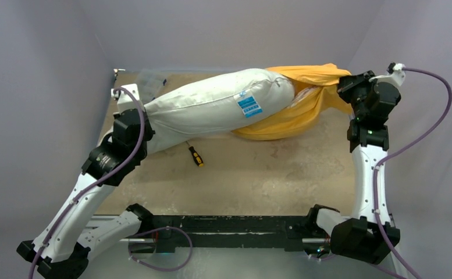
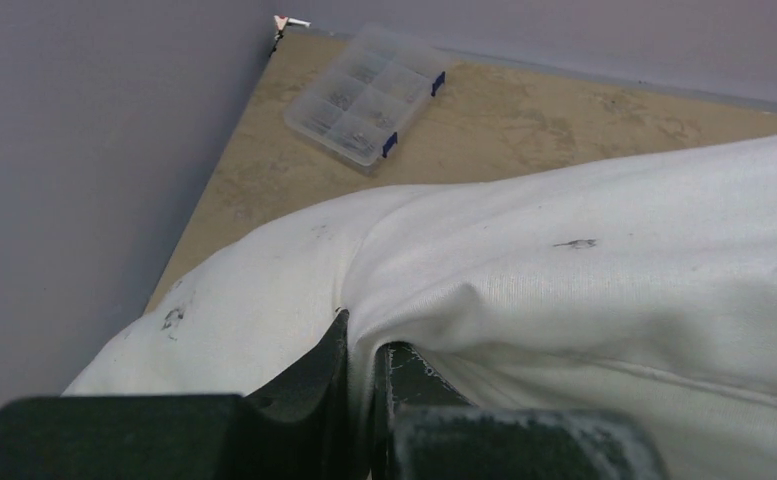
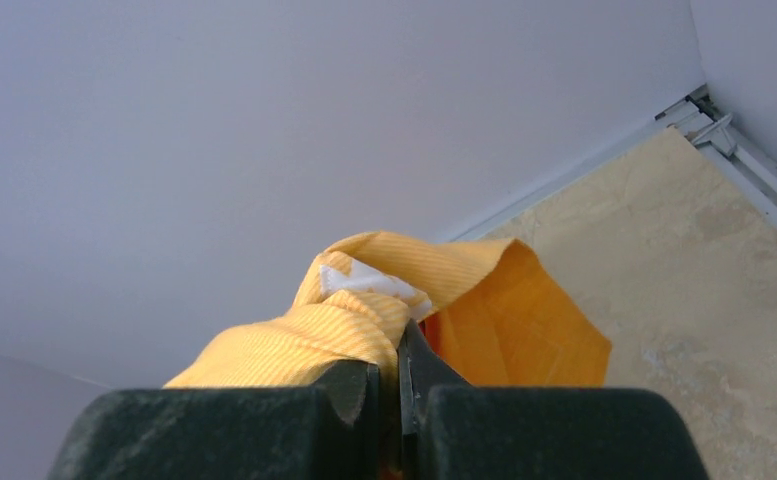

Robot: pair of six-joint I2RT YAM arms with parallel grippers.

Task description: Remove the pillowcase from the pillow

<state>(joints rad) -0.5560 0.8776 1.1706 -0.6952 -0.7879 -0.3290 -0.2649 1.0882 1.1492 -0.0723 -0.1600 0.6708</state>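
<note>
Orange-yellow pillowcase (image 1: 296, 116) clenched in my right gripper (image 3: 401, 350), upper right of the overhead view; my left gripper (image 2: 364, 350) pinches the white pillow (image 1: 212, 104) at its left end.

- The light is soft, even and rather dim, falling from above, with a cool violet cast on the walls (image 1: 49, 58).
- The pillow (image 1: 212, 107) is the brightest surface but not washed out. A faint, soft-edged shadow lies on the table (image 1: 258, 174) along the pillow's near side.
- There is no glare in any view.
- In the left wrist view, the left gripper (image 2: 364, 350) is a dark blur. The pillow's weave is sharp, while the plastic box (image 2: 364, 95) beyond the pillow is slightly soft.
- In the right wrist view, the right gripper (image 3: 396, 360) is dark and out of focus, and the ribbing of the pillowcase (image 3: 314, 340) is crisp.
- The top view is mildly soft, and its walls lean outward at the edges.
</note>
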